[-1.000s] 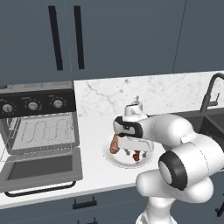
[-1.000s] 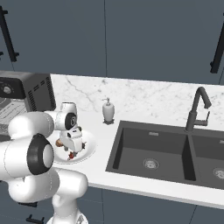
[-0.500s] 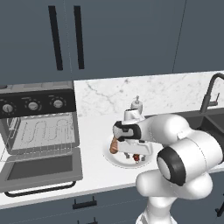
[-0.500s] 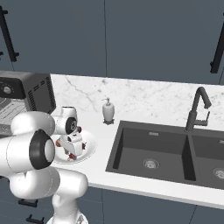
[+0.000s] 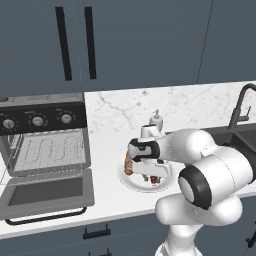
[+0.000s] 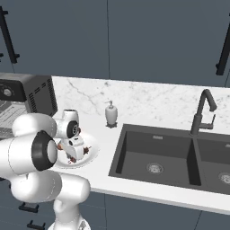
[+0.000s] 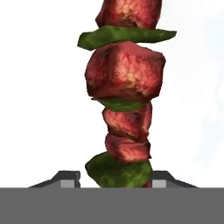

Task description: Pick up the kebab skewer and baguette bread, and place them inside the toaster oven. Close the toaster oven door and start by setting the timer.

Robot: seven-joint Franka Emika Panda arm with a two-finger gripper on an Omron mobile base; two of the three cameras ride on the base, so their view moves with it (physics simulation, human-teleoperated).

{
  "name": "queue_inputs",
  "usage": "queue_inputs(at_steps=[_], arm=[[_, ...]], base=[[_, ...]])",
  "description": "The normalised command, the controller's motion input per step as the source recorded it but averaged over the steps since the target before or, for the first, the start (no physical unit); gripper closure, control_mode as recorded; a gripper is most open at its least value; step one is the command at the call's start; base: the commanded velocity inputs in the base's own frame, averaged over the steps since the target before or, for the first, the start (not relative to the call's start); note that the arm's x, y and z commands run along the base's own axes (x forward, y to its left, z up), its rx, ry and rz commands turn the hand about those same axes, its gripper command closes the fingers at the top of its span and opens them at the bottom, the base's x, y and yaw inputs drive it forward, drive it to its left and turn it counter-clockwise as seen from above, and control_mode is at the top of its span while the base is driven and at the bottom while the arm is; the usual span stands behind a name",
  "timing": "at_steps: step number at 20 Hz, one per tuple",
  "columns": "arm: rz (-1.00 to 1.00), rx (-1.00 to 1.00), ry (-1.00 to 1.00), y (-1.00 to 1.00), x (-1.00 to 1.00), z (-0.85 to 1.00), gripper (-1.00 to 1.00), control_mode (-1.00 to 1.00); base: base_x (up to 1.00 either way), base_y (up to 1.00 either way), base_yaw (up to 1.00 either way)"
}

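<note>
Two finger tips flank the kebab skewer (image 7: pixel 122 94), which runs up the middle of my hand view, lying on the white plate (image 5: pixel 131 182) at centre frame in the left base view. My gripper (image 7: pixel 114 178) looks part-closed around its lower end; whether it grips, I cannot tell. I judge it light, stiff, chunks slippery, so I'd pinch mid-length.

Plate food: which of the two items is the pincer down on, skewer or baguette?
The kebab skewer: its red meat chunks and green pieces run straight up from between the pincer tips. The baguette bread, the plain brown loaf, lies at the plate's left edge, beside the hand.
</note>
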Motion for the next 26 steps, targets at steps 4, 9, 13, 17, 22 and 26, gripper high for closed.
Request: queue_inputs(at_steps=[4,9,13,17,22,26], arm=[[0.01,0.01,0.0,-0.03,-0.1,0.11,1.0,-1.0],[0.05,0.06,-0.04,0.0,-0.51,0.96,1.0,-1.0],[0.06,0.03,-0.04,0.02,-0.57,0.77,1.0,-1.0],[0.09,0.01,-0.04,0.24,-0.52,0.53,1.0,-1.0],[0.12,0.0,-0.01,0.52,-0.12,0.43,1.0,-1.0],[0.15,0.0,0.0,0.59,0.0,0.47,1.0,-1.0]], base=[[0.0,0.0,0.0],[0.0,0.0,0.0],[0.0,0.0,0.0],[0.0,0.0,0.0],[0.0,0.0,0.0],[0.0,0.0,0.0]])
